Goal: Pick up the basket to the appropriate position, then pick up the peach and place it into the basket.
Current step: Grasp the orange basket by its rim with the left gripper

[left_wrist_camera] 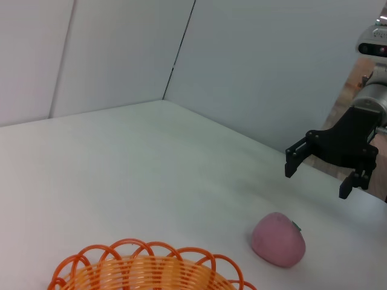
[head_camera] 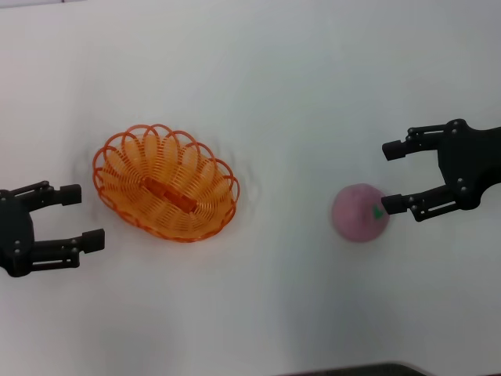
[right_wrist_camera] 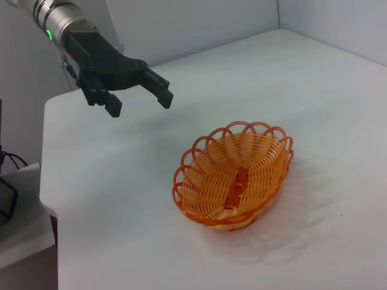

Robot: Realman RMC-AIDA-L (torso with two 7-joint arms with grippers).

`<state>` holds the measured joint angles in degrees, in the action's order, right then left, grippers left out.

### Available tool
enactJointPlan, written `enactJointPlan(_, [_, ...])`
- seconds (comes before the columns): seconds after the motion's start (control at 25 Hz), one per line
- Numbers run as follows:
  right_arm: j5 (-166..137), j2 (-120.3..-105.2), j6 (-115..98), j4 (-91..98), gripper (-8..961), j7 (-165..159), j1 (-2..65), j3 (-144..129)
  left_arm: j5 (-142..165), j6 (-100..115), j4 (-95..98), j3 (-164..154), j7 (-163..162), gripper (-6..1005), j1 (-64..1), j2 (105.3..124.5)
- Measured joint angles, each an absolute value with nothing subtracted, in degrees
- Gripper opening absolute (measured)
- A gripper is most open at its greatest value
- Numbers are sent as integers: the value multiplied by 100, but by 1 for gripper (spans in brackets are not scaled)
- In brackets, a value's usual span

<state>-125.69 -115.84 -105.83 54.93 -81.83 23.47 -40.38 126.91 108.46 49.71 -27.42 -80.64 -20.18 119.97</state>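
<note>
The orange wire basket (head_camera: pixel 166 182) sits empty on the white table, left of centre. It also shows in the left wrist view (left_wrist_camera: pixel 148 272) and the right wrist view (right_wrist_camera: pixel 234 177). The pale-pink peach (head_camera: pixel 359 212) lies on the table to the right, also in the left wrist view (left_wrist_camera: pixel 278 239). My left gripper (head_camera: pixel 80 217) is open, just left of the basket, also in the right wrist view (right_wrist_camera: pixel 139 99). My right gripper (head_camera: pixel 393 177) is open, just right of the peach with its nearer fingertip at the fruit's edge. It shows in the left wrist view (left_wrist_camera: pixel 317 178) above the table.
The white table (head_camera: pixel 266 94) stretches around both things. Grey walls stand behind it in the left wrist view (left_wrist_camera: pixel 272 66). The table's edge and a drop beside it show in the right wrist view (right_wrist_camera: pixel 48 199). A dark object (head_camera: pixel 368 370) lies at the near edge.
</note>
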Motion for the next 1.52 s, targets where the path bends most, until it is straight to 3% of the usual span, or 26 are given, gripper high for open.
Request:
enactJointPlan(1.08, [-12728,-11584,-10553,5493,894,-8253,2435,-4043,12580,10920,5042,-2723,-8336,897,-2077,11981])
enactJointPlan(1.52, [-12728,-11584,-10546,5533,895,-8246,2513,-4042,12548,10870,6299,-2671,-11291,895,-2886,11942])
